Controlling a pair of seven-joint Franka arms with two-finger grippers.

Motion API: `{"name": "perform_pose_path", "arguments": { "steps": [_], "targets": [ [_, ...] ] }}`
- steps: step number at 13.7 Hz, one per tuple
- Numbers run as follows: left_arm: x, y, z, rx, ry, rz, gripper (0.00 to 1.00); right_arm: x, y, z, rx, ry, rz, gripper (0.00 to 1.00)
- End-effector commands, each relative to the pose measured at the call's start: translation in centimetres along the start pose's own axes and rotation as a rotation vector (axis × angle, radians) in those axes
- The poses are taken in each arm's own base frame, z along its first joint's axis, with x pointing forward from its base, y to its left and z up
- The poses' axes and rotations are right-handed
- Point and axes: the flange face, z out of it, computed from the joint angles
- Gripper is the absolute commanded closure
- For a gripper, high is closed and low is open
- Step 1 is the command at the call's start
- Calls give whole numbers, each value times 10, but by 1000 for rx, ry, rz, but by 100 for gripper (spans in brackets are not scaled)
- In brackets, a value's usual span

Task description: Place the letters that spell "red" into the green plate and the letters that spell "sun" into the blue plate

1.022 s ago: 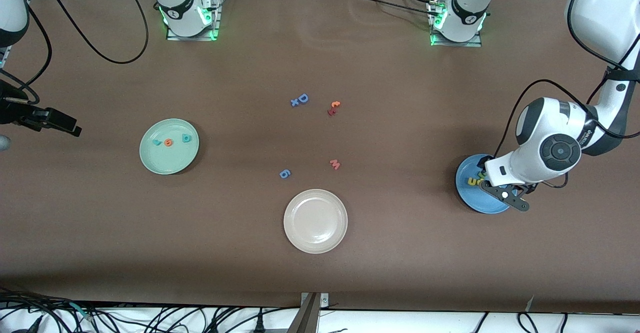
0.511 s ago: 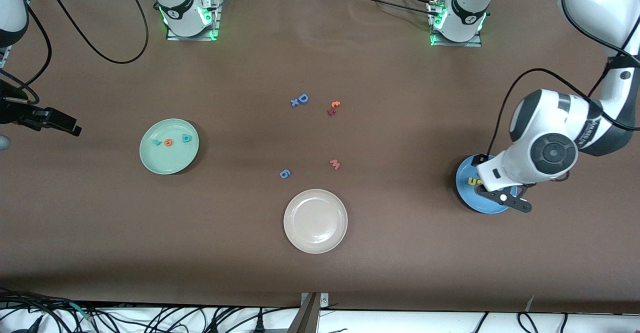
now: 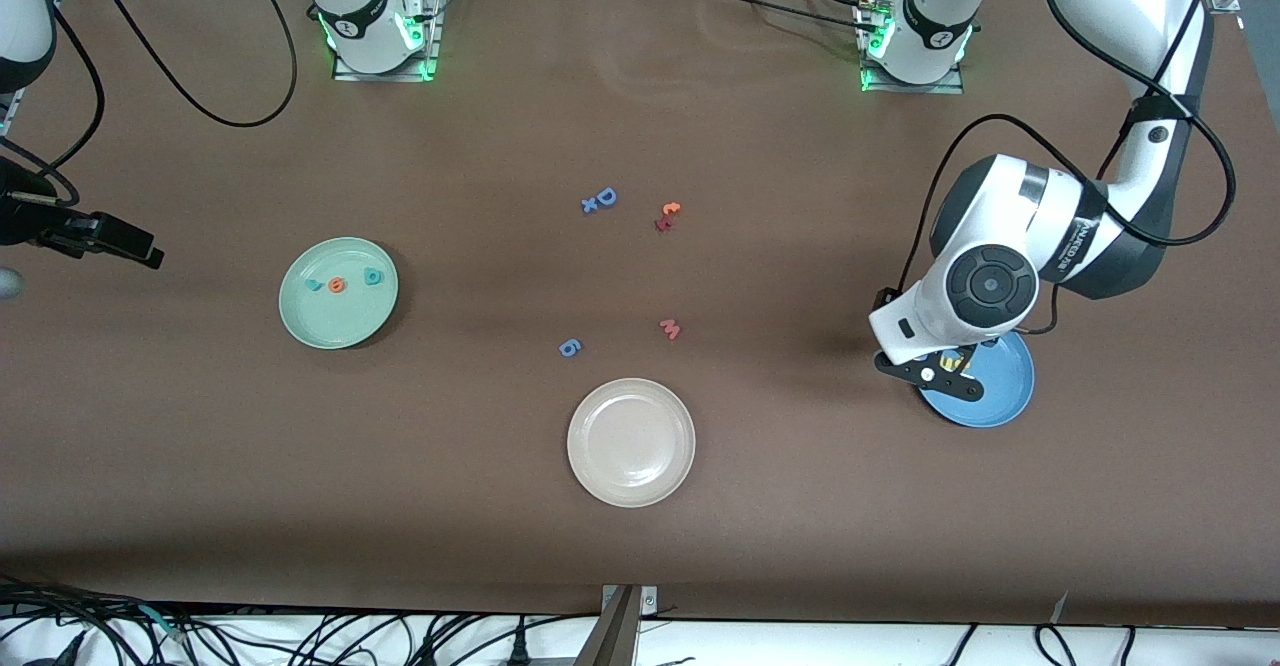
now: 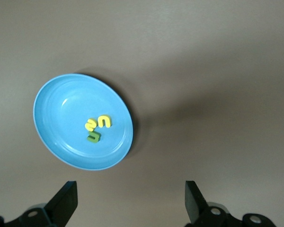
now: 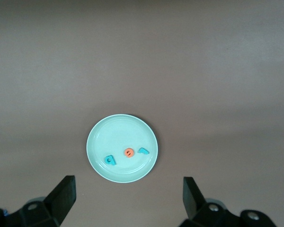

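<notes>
Blue plate (image 3: 1000, 391) at the left arm's end holds the yellow and dark green letters (image 4: 97, 127); the left gripper (image 4: 130, 203) is seen wide open, empty, above its edge. Green plate (image 3: 338, 292), slightly farther, holds teal, orange, teal letters (image 5: 128, 155); the right gripper (image 5: 128, 198), spread empty, waits above. Sorting is complete; other letters still lie loose on the table.

**Brown table with three plates and loose letters**
A brown table (image 3: 640, 546) is seen filling the frame. A green plate (image 3: 300, 321) is set at mid-left, a cream plate (image 3: 631, 442) below centre, and a blue plate (image 3: 1000, 391) at mid-right. Scattered directly on the cloth above centre are a blue D with a small x (image 3: 600, 200) and a red-orange letter pair (image 3: 667, 216); just above the cream plate lie a pink letter (image 3: 670, 328) and a blue 6-shaped piece (image 3: 569, 348).
</notes>
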Motion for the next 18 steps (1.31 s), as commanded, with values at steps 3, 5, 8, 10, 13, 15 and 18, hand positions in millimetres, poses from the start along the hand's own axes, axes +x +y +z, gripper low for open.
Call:
{"name": "perform_pose_path", "arguments": {
  "steps": [3,5,8,10,13,15,18],
  "targets": [
    [-42,-24,-66,-35,69,-60,0,-7,4,-8,-15,-21,-27,0],
    [-67,-57,-93,-79,114,-132,0,-10,4,-9,-14,-46,-55,0],
    [-97,-95,-118,-114,163,-175,0,-10,2,-14,-15,-38,-57,0],
    [-113,-125,-129,-148,199,-180,0,-12,-3,-14,-3,-47,-36,1],
    [-127,-141,-142,-177,239,-159,0,-17,-5,-21,-5,-44,25,1],
    [-138,-145,-155,-185,265,-171,0,-21,-4,-26,-10,-46,14,1],
    [-150,-145,-172,-181,294,-176,0,-21,-4,-27,-9,-43,13,1]
  ]
}}
